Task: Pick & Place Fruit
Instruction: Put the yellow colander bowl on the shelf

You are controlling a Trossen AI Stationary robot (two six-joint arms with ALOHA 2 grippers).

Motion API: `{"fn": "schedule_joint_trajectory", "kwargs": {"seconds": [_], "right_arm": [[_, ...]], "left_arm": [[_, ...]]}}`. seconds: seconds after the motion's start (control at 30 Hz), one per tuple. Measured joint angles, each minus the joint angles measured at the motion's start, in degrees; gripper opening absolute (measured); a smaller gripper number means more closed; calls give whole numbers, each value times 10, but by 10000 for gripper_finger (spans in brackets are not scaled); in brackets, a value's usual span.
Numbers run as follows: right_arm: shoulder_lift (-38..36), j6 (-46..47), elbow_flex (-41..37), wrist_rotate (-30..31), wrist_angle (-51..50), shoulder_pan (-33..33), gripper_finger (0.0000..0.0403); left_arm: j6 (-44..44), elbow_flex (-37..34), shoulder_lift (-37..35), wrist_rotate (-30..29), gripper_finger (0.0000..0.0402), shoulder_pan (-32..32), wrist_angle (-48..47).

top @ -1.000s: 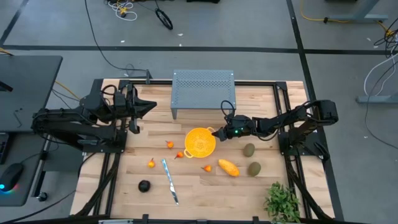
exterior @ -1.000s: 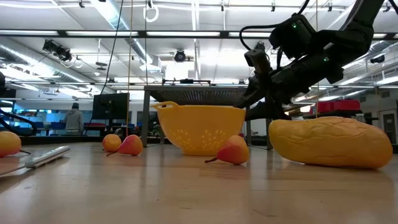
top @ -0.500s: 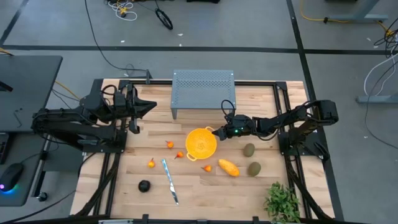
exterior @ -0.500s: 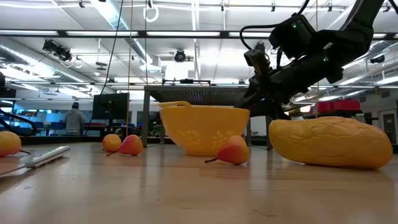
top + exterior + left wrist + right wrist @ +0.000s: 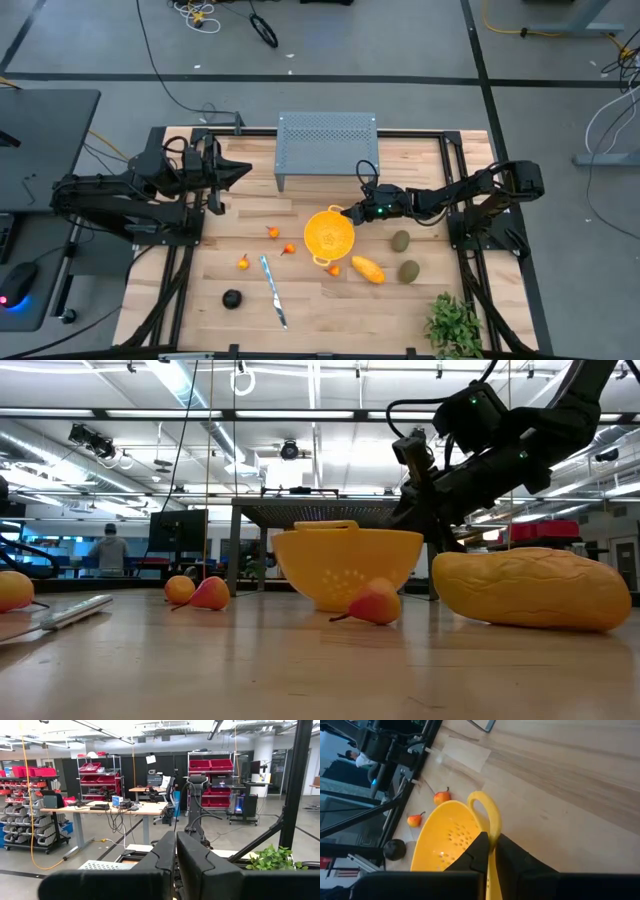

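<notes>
The yellow colander (image 5: 325, 232) stands mid-table; its free handle (image 5: 322, 260) points at the near edge. My right gripper (image 5: 347, 212) is shut on the colander's far-right side. Tiny orange-red fruit lie at its left (image 5: 272, 231), (image 5: 288, 249), (image 5: 243, 263) and near side (image 5: 333, 270). The yellow-orange oblong (image 5: 366, 269) and two olive-green ovals (image 5: 400, 240), (image 5: 408, 270) lie at the right. The dark round fruit (image 5: 232, 298) sits near-left. My left gripper (image 5: 245, 170) hovers shut at the far left, touching nothing. My right gripper holds the colander by its rim (image 5: 491, 862), right at the foot of the loop handle (image 5: 489, 812). One finger (image 5: 480, 851) is on the bowl's inner side and the other (image 5: 514, 856) outside. The fingers come slanting down from the table's right. The bowl (image 5: 345, 565) sits upright.
A slim silver knife (image 5: 273, 290) lies near-left of the colander. A grey perforated rack (image 5: 327, 150) stands at the far edge behind it. A leafy plant (image 5: 455, 325) fills the near-right corner. Bare wood shows at the table's far left.
The colander has turned about in my right gripper's hold: its free handle swung from the left side round toward the near edge, and the bowl shifted slightly toward the near edge, close to the tiny fruit there. The gripper itself stayed nearly where it was.
</notes>
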Motion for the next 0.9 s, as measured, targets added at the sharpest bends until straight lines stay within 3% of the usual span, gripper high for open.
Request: {"fn": "schedule_joint_trajectory", "kwargs": {"seconds": [0.7,0.9], "right_arm": [[-4,3,0,11,73,0,9],[-4,27,0,11,136,0,8]], "left_arm": [[0,0,0,0,22,0,0],[0,0,0,0,22,0,0]]}}
